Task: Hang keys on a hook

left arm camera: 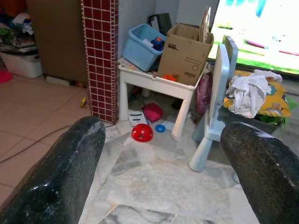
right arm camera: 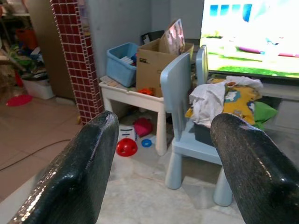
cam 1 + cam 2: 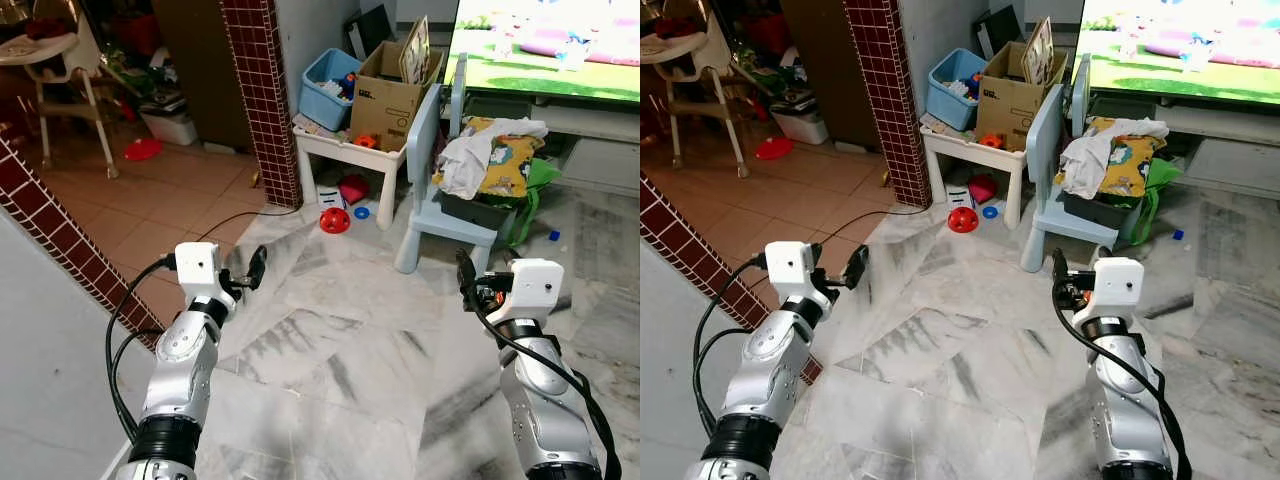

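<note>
Both pincers empty, raised over marble floor. Left pincer wide; right pincer wide too (nothing between fingers). White desk ahead carries box. Keys, hook: cannot tell where.

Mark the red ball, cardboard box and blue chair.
red ball point(image 3: 334, 221): left eye view, centre of the ball on the floor.
cardboard box point(image 3: 385, 105): left eye view, front face.
blue chair point(image 2: 176, 88): right wrist view, middle of the backrest.
</note>
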